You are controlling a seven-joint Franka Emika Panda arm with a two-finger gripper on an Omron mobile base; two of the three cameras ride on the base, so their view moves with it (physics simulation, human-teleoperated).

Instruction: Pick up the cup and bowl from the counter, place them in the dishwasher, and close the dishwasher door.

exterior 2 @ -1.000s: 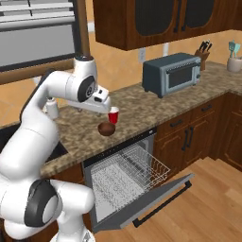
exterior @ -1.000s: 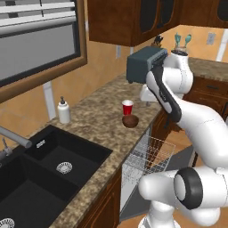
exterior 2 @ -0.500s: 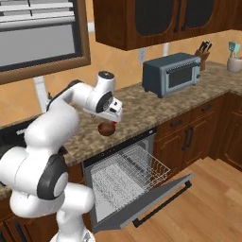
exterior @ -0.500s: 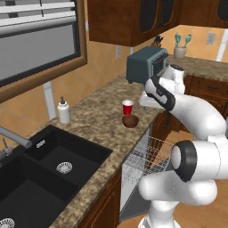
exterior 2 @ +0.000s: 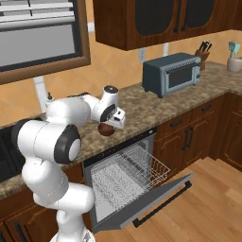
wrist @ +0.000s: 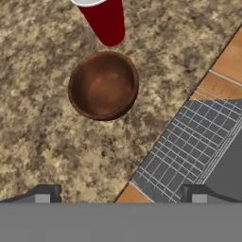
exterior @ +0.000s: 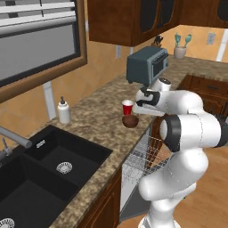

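Swung lower over the counter's (exterior: 93, 111) front edge, my spread gripper (wrist: 120, 196) holds nothing, so cup (wrist: 105, 19), bowl (wrist: 104, 85) and open dishwasher door (exterior 2: 156, 198) all remain.

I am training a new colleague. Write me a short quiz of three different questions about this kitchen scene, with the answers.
1. True or false: the dishwasher door is shut.
2. Which thing stands on the counter right next to the bowl? A) the soap bottle B) the cup C) the toaster oven
3. Fill in: the gripper hangs over the counter's edge with its jaws ____ and nothing between them.

Key
1. False: the door hangs down open, and the wire rack is pulled out over it.
2. B: the red cup stands just beside the bowl; the soap bottle and toaster oven are farther away.
3. open
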